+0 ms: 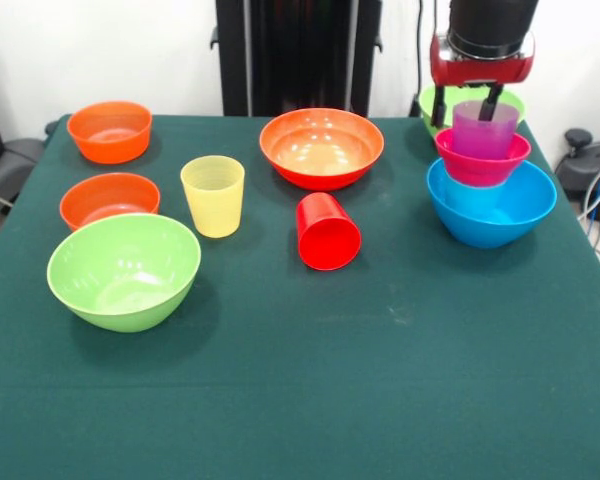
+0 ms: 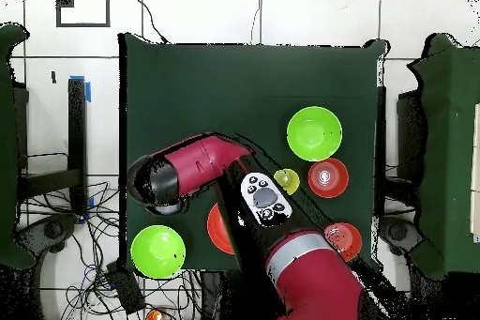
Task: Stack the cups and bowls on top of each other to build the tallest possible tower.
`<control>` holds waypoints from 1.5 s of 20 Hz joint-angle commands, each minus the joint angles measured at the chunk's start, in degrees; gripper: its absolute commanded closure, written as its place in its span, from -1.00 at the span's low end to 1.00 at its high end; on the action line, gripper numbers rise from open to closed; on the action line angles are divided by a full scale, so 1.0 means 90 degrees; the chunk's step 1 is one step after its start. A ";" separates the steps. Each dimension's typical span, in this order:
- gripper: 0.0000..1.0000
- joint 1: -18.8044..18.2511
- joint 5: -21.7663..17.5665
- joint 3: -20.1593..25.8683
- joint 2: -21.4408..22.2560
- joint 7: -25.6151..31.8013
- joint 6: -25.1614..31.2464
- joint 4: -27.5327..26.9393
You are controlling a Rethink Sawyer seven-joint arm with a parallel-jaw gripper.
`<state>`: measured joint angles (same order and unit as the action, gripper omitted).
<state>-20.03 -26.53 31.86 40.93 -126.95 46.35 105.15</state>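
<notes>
Green cloth covers the worktop (image 1: 380,400), bare along its near part. Nearest on the left sits a large lime bowl (image 1: 125,270), upright. Behind it rests a small orange bowl (image 1: 108,199), and just to the right stands the yellow cup (image 1: 213,195), upright and apart from both. The red cup (image 1: 328,231) lies on its side near the middle, mouth facing the front camera. Right of it stands a stack: blue bowl (image 1: 491,208) at the bottom, light-blue cup standing in it, magenta bowl (image 1: 482,160) on the cup, purple cup (image 1: 485,130) upright in the magenta bowl. The claw (image 1: 470,105) reaches down at the purple cup's rim, one finger outside and one inside, open around its wall as far as the front view shows. Further back lie the wide orange bowl (image 1: 322,148) in the middle and another small orange bowl (image 1: 110,131) at far left. A second lime bowl (image 1: 432,100) is mostly hidden behind the stack and claw. From overhead the arm (image 2: 281,232) covers the stack and most of the wide orange bowl.
</notes>
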 commanded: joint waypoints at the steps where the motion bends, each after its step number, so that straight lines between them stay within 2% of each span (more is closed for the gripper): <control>1: -1.00 0.0004 -0.0187 -0.0129 -0.0021 0.0344 0.0104 -0.0331; 4: -1.00 -0.0113 0.0043 0.0016 0.0237 0.0466 0.0322 -0.0214; 9: -1.00 -0.0348 0.0661 0.0374 0.0742 0.0688 0.0887 -0.0087; 23: -1.00 -0.0801 0.1014 0.0689 0.1195 0.1239 0.1433 0.0044; 26: -1.00 -0.0919 0.0728 0.0675 0.1190 0.1499 0.1573 -0.0066; 30: -1.00 -0.1299 0.0080 0.0606 0.0999 0.2056 0.1557 -0.0202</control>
<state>-28.66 -18.76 36.01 52.20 -126.92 55.14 104.81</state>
